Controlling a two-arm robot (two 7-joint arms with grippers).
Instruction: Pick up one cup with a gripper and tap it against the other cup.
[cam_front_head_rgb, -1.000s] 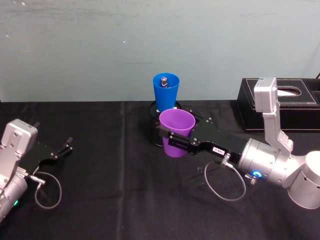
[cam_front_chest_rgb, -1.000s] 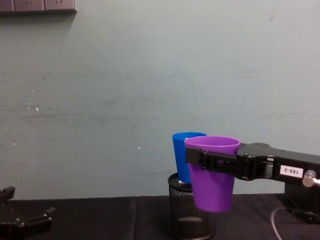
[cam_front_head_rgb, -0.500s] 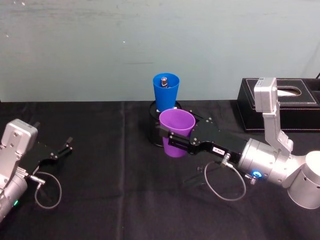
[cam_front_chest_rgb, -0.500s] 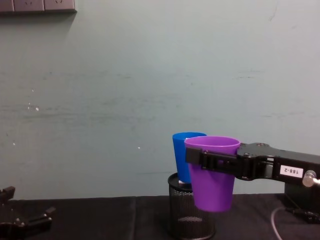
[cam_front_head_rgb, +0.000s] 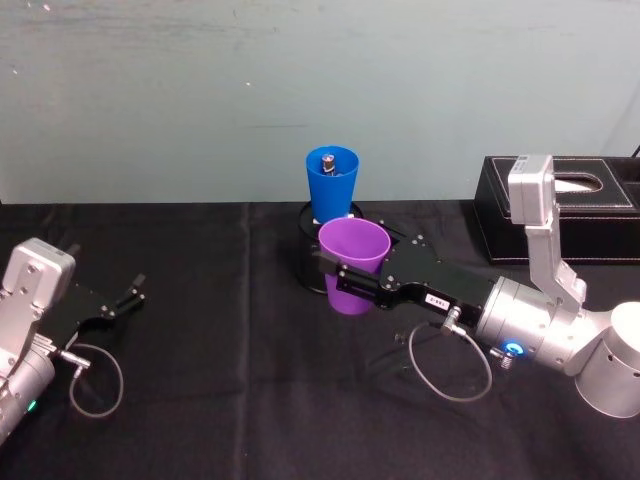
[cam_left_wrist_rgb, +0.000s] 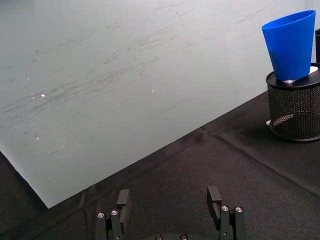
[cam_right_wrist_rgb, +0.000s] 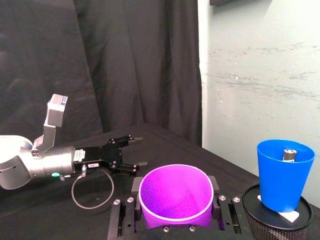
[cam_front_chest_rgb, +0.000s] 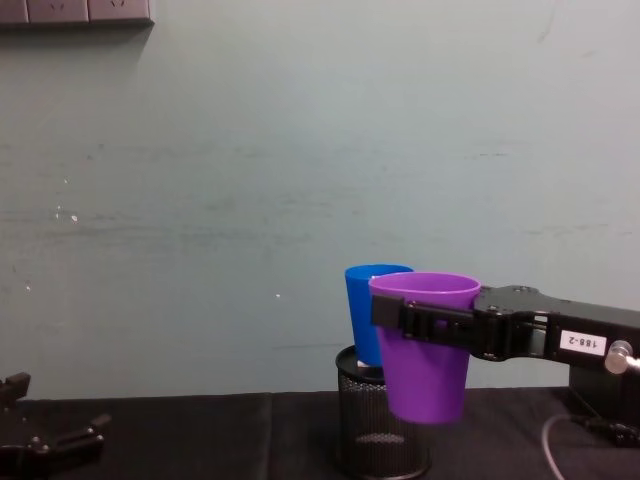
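Change: none that we can find. Over the last second the purple cup (cam_front_head_rgb: 352, 265) stays where it was, lifted clear of the black cloth (cam_front_head_rgb: 220, 390). We judge the arm to be pausing just short of the tap.

- Right gripper (cam_front_head_rgb: 345, 281): reaches in from the right, fingers clamped on the purple cup below its rim, cup upright.
- Blue cup (cam_front_head_rgb: 331, 183): stands upright on a black mesh holder (cam_front_chest_rgb: 382, 430) at the back of the table, with a small metal item (cam_front_head_rgb: 325, 160) inside. The purple cup hangs just in front of it; the right wrist view shows a gap between them.
- Left gripper (cam_front_head_rgb: 125, 299): parked low at the left, fingers wide apart, holding nothing.
- Surface: table under black cloth, with a black tissue box (cam_front_head_rgb: 560, 205) at the far right.
- Room: a pale green scuffed wall (cam_front_head_rgb: 200, 90) and wall sockets (cam_front_chest_rgb: 75, 10) high on the left.
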